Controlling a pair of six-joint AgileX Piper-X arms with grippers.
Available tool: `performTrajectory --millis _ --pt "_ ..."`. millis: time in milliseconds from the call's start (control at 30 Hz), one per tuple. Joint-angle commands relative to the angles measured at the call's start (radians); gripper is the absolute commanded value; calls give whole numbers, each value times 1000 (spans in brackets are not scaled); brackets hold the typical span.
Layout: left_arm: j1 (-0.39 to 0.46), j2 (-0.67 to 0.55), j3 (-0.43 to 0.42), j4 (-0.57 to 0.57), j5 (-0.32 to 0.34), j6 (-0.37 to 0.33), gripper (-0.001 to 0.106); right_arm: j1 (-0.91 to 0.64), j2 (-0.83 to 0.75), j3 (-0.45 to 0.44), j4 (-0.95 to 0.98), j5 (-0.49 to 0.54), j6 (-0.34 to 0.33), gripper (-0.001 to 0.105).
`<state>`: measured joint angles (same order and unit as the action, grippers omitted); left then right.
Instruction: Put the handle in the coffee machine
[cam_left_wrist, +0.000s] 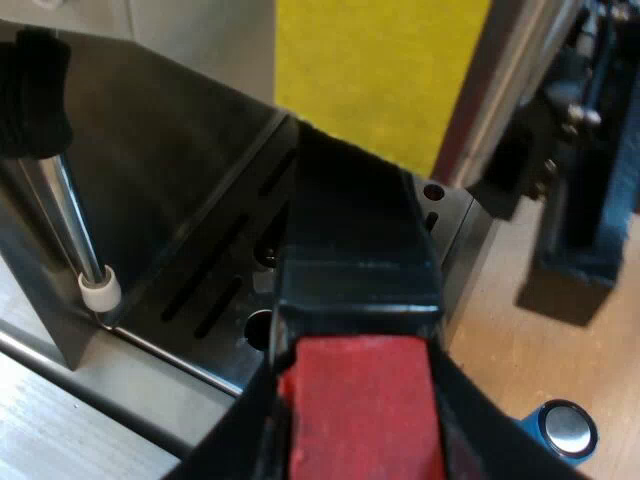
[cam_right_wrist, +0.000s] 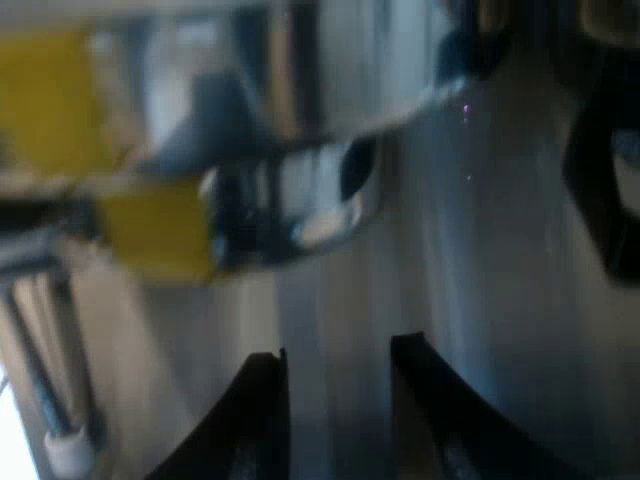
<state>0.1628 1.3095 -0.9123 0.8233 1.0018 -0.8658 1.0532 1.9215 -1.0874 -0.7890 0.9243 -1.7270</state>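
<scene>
The holder's dark handle (cam_left_wrist: 355, 230) runs away from me toward the espresso machine (cam_left_wrist: 170, 130), its red end (cam_left_wrist: 360, 410) closest to the camera. My left gripper (cam_left_wrist: 360, 445) is shut on that red end, one black finger (cam_left_wrist: 235, 435) against each side. The handle hangs over the machine's slotted drip tray (cam_left_wrist: 215, 290); its metal head is hidden behind the handle. My right gripper (cam_right_wrist: 335, 400) is open with nothing between its fingers (cam_right_wrist: 255, 410), close to the machine's shiny steel front (cam_right_wrist: 480, 250).
A steam wand (cam_left_wrist: 70, 220) with a white tip and a black knob stands beside the drip tray. A yellow panel (cam_left_wrist: 380, 70) sits on the machine above. A blue tamper (cam_left_wrist: 565, 430) rests on the wooden table, near my black right arm.
</scene>
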Motion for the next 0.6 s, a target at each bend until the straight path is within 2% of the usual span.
performTrajectory --millis 33,133,267,533,600 --pt "-5 -32 -45 -80 232 -34 0 -13 -2 -8 -14 -23 -12 28" --pt "-5 -32 -45 -80 232 -34 0 -20 -2 -8 -14 -31 -15 28" --pt "-5 -32 -45 -80 232 -34 0 -25 -2 -8 -14 -74 -51 28" --pt "-5 -32 -45 -80 232 -34 0 -26 -2 -9 -19 -77 -51 28" --pt "-5 -32 -45 -80 232 -34 0 -26 -2 -15 -34 -77 -72 28"
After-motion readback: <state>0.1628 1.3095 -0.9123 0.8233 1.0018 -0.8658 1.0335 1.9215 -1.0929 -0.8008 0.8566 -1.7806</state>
